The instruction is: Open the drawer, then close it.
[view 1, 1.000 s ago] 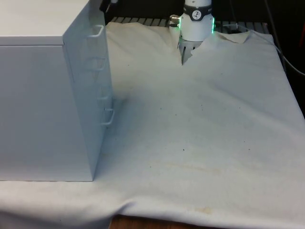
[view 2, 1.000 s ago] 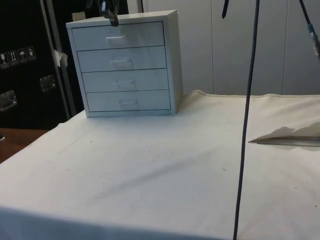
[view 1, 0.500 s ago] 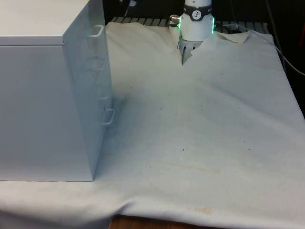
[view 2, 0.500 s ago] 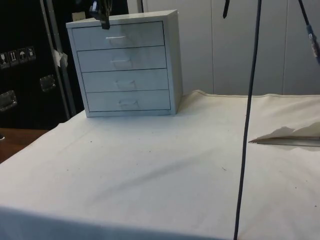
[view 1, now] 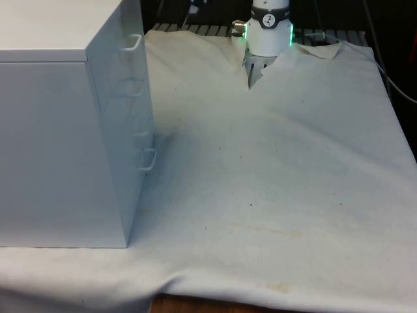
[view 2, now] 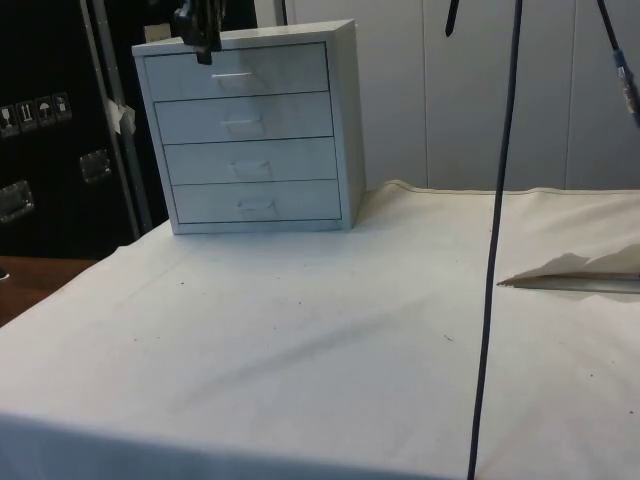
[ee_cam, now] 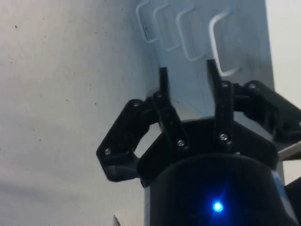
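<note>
This looks like a lab where robots get tested. The worktop point(view 1: 293, 169) is covered with a plain white cloth point(view 2: 330, 340), with a few small stains on it. A white robot arm point(view 1: 269, 29) stands at the far end. Black curtains point(view 1: 339, 16) hang behind it. Dark cabinets point(view 2: 50, 120) with little stickers stand at the side. Black cables point(view 2: 497, 240) hang down.

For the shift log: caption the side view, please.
Gripper beside the top corner of a four-drawer white chest, all drawers shut.
</note>
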`<state>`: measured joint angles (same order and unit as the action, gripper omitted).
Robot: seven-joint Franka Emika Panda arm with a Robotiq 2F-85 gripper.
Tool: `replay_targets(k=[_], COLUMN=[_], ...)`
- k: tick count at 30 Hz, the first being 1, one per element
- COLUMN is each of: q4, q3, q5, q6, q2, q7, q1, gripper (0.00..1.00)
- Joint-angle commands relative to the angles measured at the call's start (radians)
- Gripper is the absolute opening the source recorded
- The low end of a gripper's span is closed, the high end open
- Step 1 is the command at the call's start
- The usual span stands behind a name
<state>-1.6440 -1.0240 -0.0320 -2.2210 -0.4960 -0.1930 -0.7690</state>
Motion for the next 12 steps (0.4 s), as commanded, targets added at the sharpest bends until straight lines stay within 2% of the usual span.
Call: replay_targets(k=[1,4,5,6,7,12], q4=[-0.003,-0.003,0.000,-0.003,-0.003,-0.002], q3=[0.005,0.005,0.000,0.005,0.005,0.002], q5=[-0.007,-0.007,-0.001,-0.007,-0.008,-0.004], q6=[-0.008,-0.009,0.000,-0.009,-0.009,-0.005], q2=[0.005,0.005,0.000,0.005,0.005,0.002], q7=[-0.007,-0.008,0.000,-0.008,-0.008,-0.004], q1=[0.003,0.004,0.000,0.004,0.004,0.002], gripper=[0.44,0.60,0.65,0.65,0.75,0.99])
